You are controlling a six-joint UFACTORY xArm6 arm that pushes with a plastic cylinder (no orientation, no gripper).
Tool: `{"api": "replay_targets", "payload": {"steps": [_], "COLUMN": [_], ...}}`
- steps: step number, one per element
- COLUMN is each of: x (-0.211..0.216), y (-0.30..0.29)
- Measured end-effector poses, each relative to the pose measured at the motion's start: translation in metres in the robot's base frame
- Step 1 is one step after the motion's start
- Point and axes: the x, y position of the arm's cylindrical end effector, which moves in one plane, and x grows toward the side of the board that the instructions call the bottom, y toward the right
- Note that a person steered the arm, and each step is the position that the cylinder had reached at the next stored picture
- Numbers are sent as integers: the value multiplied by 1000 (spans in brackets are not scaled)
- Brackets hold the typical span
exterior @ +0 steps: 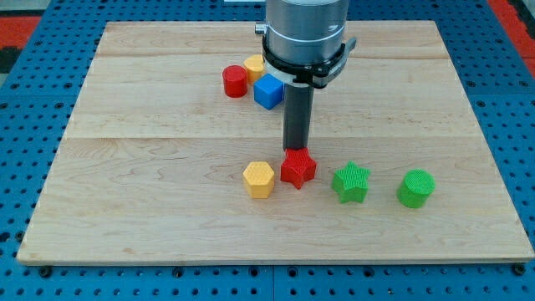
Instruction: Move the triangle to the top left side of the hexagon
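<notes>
Tip (297, 151) just above red star (298, 167); yellow hexagon (259, 179) beside it

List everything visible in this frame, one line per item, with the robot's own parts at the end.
wooden board: one, pale wood, fills most of the view
blue pegboard: one, blue, under and around the board
red cylinder: one, red, upper middle of the board
yellow block: one, yellow, just right of the red cylinder, partly hidden, shape unclear
blue cube: one, blue, below the yellow block
yellow hexagon: one, yellow, lower middle
red star: one, red, right of the yellow hexagon
green star: one, green, right of the red star
green cylinder: one, green, furthest right
my tip: one, dark rod end, at the red star's top edge
</notes>
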Motion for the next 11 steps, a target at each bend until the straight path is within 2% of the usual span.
{"api": "replay_targets", "payload": {"steps": [2, 3, 4, 5, 7, 8, 9, 10, 11], "x": [24, -26, -29, -81, -104, -78, -77, -77, -79], "y": [0, 18, 80, 96, -28, -81, -92, -67, -89]}}
